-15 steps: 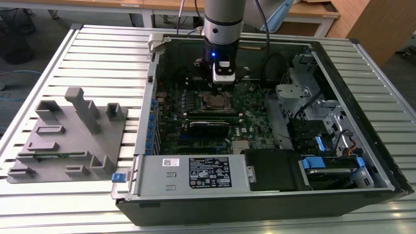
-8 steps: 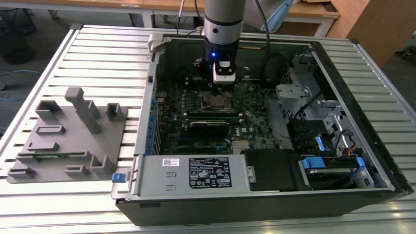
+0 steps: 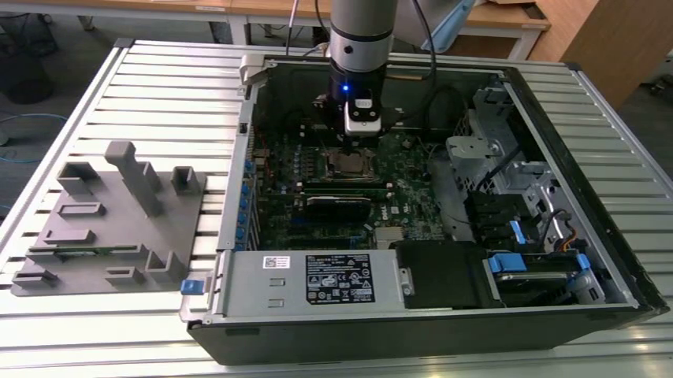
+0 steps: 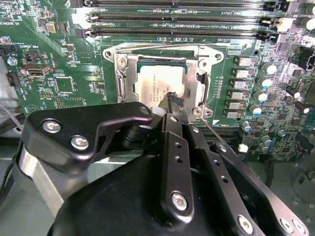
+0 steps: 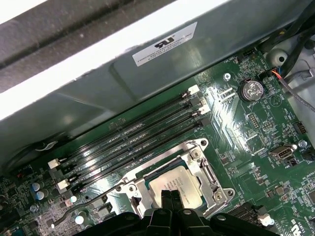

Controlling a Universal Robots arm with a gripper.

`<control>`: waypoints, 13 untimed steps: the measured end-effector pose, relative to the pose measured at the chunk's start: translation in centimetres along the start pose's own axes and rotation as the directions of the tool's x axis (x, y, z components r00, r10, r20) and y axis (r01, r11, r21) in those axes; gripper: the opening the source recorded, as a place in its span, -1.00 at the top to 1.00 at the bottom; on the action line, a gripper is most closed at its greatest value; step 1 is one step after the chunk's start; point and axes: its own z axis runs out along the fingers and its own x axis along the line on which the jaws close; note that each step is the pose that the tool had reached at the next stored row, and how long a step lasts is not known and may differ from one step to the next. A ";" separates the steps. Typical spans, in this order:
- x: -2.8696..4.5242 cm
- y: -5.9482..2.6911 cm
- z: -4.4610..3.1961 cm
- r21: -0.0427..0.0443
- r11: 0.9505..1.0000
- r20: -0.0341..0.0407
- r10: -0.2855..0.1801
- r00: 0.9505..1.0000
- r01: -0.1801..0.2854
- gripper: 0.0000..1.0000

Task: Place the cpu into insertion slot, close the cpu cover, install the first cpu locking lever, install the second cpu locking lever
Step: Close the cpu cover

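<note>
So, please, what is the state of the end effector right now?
End effector: closed, fingertips together over the pale silver-tan square metal-topped cpu, nothing seen between them.

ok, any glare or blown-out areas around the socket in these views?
First wrist view: case rim blown out white, sheen on the green board, cpu not washed out. Second wrist view: cpu evenly lit. Exterior view: case interior dimmer than the table.

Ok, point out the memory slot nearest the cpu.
The slot lying alongside the cpu cover in the second wrist view; the other slots run parallel beyond it, farther off.
</note>
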 end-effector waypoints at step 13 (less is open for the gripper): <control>0.00 0.00 0.01 -0.002 0.997 -0.004 -0.083 0.997 0.083 0.79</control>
